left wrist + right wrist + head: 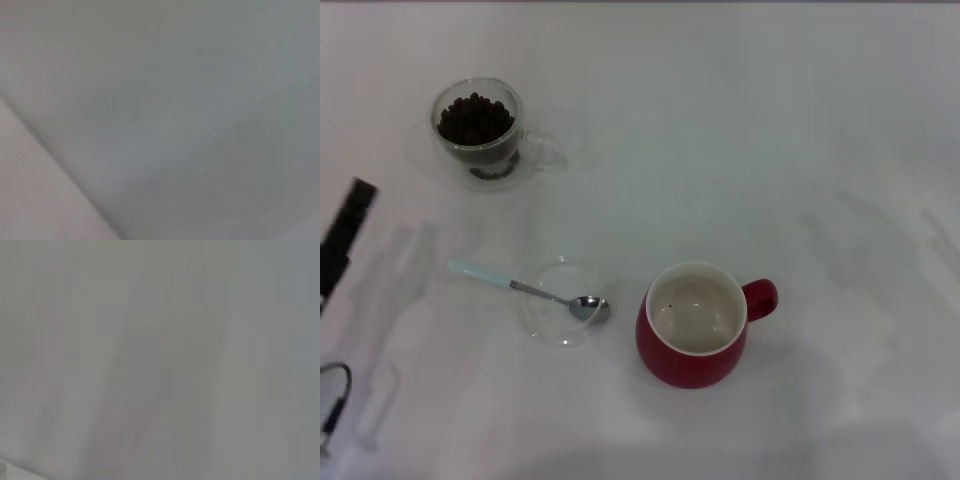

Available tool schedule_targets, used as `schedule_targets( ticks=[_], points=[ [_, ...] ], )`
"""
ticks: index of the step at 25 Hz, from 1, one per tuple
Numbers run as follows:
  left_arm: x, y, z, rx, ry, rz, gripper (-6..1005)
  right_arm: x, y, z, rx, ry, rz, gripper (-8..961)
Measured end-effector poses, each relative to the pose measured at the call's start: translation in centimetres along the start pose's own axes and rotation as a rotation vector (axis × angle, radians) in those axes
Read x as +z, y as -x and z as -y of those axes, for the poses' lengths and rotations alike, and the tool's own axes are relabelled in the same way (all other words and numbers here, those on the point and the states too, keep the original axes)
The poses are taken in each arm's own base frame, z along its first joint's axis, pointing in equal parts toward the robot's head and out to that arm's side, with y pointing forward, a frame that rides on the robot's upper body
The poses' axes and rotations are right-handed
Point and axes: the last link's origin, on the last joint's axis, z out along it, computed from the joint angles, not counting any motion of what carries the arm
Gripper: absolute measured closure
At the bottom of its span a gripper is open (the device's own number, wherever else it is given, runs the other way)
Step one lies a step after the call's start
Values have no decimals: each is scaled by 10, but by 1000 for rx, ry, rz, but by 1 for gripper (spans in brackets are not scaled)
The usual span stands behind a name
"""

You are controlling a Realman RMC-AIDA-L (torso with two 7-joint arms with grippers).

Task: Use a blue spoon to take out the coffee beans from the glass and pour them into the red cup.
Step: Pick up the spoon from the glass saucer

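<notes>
The glass (480,135) stands at the far left of the white table, its handle toward the right, full of coffee beans (473,119). The blue spoon (525,289) lies with its metal bowl in a flat clear glass dish (560,300) and its pale blue handle pointing left. The red cup (695,325) stands to the right of the dish, handle to the right, with one tiny dark speck on its cream inside. A black part of my left gripper (345,240) shows at the left edge, well left of the spoon. My right gripper is out of view.
The white table (770,150) fills the head view. A thin black cable (335,400) shows at the lower left edge. Both wrist views show only plain pale surface.
</notes>
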Motion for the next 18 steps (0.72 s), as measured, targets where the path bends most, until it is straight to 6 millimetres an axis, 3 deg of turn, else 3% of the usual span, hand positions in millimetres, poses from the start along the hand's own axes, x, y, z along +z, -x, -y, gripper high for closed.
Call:
schedule_targets(
  ticks=[11,16,18],
  points=[
    [-27,25,9,-186,-103,109,375,19,5,6,-14,13,41,338],
    [-13,32,10,-204,-100,198,270,22,5,3,-12,17,48,338],
    [-6,34,10,-207,-97,237,279,23,5,3,-11,18,50,338]
  ],
)
